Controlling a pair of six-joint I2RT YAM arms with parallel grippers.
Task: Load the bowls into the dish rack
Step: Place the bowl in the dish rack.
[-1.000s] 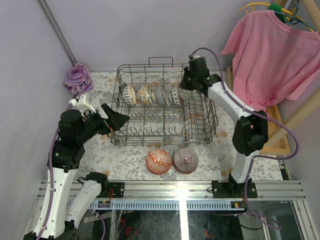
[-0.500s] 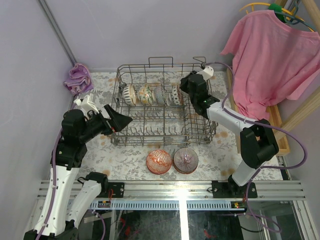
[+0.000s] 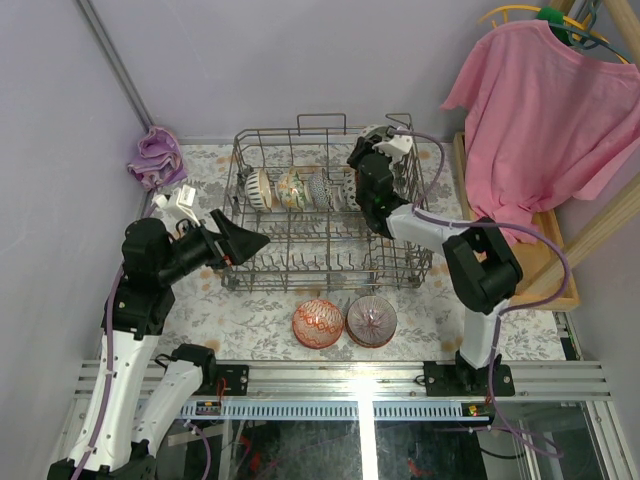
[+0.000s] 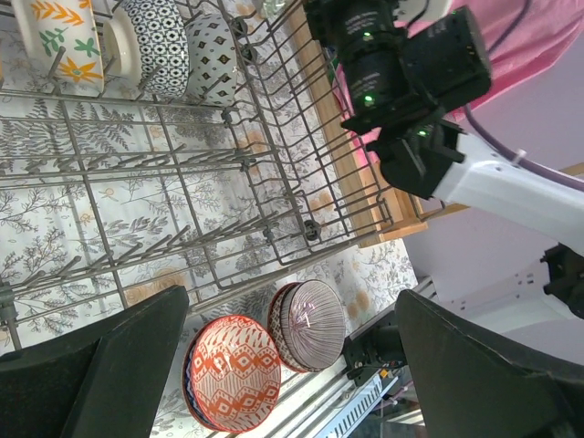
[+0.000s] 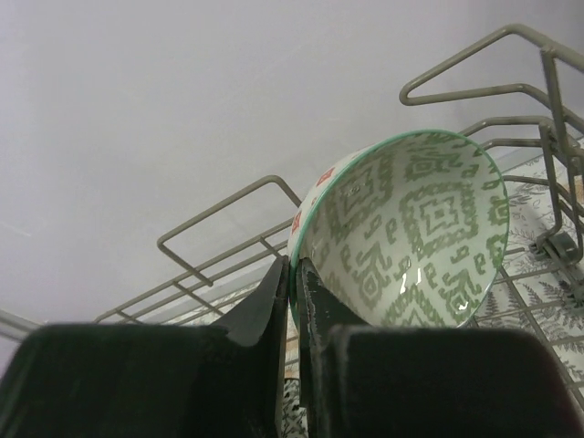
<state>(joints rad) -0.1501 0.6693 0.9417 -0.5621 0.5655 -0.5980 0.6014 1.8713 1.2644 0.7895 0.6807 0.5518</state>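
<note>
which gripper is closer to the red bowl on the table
Left. The left gripper hangs open by the front left corner of the rack, near the red bowl. The right gripper is at the rack's back right, holding a green bowl.

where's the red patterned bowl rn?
Top view: red patterned bowl on the table in front of the dish rack, near mid-width, purple striped bowl beside it on the right.

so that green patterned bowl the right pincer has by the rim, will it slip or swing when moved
Probably slippery: the green-patterned bowl shows glossy highlights, like glazed ceramic. It may pivot, since the right pincer pinches only one spot on the rim. It looks stiff and likely chips if knocked against the dish rack wires.
</note>
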